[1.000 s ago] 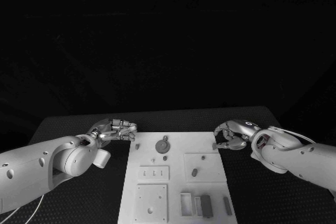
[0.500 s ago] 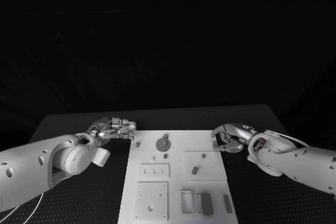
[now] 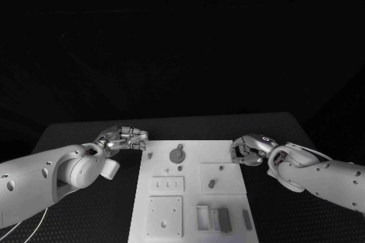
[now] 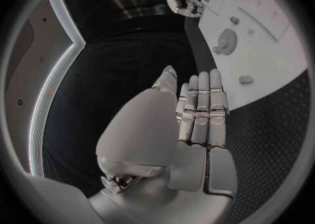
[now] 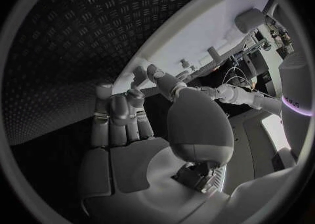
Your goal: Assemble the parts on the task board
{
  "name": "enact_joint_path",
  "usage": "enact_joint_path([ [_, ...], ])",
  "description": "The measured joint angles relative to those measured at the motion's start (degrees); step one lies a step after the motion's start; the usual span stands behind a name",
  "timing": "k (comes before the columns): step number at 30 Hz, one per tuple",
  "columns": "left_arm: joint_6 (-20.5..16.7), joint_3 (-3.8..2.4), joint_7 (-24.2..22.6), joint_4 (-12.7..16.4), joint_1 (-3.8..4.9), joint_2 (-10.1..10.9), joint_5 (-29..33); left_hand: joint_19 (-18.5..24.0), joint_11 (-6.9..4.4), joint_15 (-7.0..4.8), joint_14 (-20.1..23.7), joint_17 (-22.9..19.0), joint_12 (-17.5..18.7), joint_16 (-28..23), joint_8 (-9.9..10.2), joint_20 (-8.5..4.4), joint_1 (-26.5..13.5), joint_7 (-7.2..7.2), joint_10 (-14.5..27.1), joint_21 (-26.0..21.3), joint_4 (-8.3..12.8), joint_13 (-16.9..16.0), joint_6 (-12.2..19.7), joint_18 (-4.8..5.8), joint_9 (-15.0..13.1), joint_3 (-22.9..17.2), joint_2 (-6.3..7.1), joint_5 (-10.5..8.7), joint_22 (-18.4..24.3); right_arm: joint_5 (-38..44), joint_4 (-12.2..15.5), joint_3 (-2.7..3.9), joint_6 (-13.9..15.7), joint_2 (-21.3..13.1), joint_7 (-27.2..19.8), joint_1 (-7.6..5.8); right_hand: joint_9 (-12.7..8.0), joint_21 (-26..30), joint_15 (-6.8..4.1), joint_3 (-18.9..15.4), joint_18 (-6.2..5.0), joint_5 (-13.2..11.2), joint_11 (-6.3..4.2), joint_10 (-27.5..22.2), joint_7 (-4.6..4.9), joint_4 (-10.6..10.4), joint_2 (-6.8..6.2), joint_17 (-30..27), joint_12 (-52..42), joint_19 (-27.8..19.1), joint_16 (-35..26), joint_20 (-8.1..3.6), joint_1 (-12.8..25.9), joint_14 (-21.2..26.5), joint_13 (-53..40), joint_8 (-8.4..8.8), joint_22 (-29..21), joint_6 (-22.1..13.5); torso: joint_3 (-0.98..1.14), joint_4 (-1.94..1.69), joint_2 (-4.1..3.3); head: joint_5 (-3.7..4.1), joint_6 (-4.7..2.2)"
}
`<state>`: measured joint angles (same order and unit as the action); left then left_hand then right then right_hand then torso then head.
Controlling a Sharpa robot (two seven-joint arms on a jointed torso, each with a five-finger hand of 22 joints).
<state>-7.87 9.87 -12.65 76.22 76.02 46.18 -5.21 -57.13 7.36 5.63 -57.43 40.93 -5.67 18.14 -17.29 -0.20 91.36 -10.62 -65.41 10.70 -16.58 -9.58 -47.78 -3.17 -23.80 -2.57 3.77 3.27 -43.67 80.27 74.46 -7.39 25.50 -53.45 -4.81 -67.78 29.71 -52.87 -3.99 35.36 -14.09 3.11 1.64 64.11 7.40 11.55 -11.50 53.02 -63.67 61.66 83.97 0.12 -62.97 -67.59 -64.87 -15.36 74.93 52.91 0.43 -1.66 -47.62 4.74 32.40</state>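
Bench [image 3: 84,135]: black, studded mat, dark room behind. Task board [image 3: 194,201]: white plate at mid-bench, long axis running away from the robot. Left hand [image 3: 124,139]: at the board's far left corner, fingers curled, empty. Right hand [image 3: 249,149]: at its right edge, fingers curled; grip cannot be told. Parts [image 3: 223,221]: grey bars upright at the near right.

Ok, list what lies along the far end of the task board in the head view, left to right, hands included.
Left hand → small peg → round disc part → right hand, at the task board edge.
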Motion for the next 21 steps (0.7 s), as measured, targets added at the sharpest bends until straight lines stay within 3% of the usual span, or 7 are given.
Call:
enact_joint_path([
  [3, 0.0, 0.01, 0.0, 0.0, -0.02, 0.0, 0.0, 0.0, 0.0, 0.0, 0.0, 0.0, 0.0, 0.0, 0.0, 0.0, 0.0, 0.0, 0.0, 0.0, 0.0, 0.0, 0.0, -0.15, 0.0, 0.0, 0.0, 0.0, 0.0, 0.0, -0.4, 0.01, 0.2, 0.2, 0.0, 0.17, 0.5, -0.1, -0.56, -0.2, 0.0, 0.0, -0.5, 0.5, -0.37, 0.7, 1.36, 0.0, 0.0, 0.2, 0.2, -0.01, -0.1, -0.1, 0.2, -0.79, 0.0, 1.4, -0.01, -0.01, 0.01, -0.09, 0.04],
  [21, 0.0, 0.01, 0.0, 0.0, -0.04, 0.1, 0.0, 0.0, 0.0, 0.0, 0.0, 0.1, 0.0, -0.2, 0.0, 0.0, 0.0, 0.0, 0.0, 0.0, 0.0, 0.0, 0.0, 0.02, 0.0, 0.0, 0.0, 0.0, 0.0, -0.1, -1.4, 0.02, 0.6, 0.8, -0.1, 0.61, 0.8, -0.1, -1.02, -0.3, 0.0, 0.0, -0.82, 1.0, -0.74, 1.1, 1.64, 0.4, 0.0, 0.4, 0.2, -0.22, 0.1, -0.6, 0.3, -1.11, 0.0, 2.5, -0.07, -0.01, 0.02, -0.25, 0.11],
])
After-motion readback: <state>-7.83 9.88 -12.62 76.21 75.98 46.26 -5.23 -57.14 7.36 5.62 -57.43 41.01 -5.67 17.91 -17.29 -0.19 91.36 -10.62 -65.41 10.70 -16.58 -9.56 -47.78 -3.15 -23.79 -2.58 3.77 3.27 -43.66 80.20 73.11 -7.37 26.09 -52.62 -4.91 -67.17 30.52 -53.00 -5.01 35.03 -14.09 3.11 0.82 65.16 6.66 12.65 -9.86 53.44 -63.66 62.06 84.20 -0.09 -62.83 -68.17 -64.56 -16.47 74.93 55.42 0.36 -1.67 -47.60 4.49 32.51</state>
